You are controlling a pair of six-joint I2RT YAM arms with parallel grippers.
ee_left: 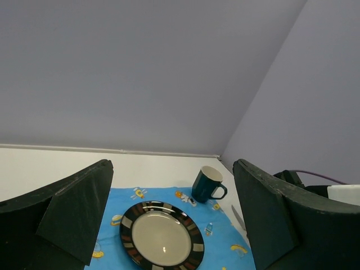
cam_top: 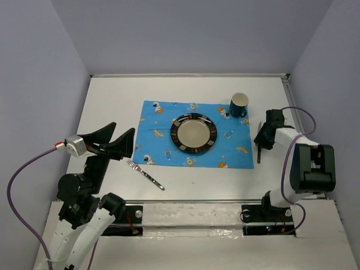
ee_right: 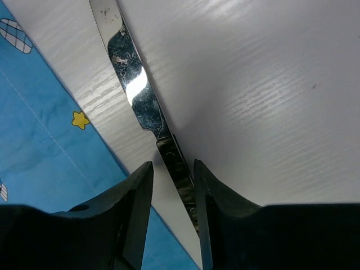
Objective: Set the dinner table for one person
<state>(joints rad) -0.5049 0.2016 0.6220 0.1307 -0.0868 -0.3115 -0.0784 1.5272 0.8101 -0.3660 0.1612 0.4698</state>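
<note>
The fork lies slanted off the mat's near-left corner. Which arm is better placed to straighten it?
Left: the left gripper, open, hovers beside the fork; the right gripper is across the mat, straddling the knife handle.

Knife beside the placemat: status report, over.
Left tool open, raised, empty. Right tool astride knife handle, grip unconfirmed. Knife flat on dinner table, just off the mat edge. No obstruction at the handle.

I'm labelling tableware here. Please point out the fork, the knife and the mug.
fork [cam_top: 145,175], top external view, middle of its shaft.
knife [ee_right: 133,84], right wrist view, on the shiny blade.
mug [cam_top: 237,110], top external view, dark outer wall.
</note>
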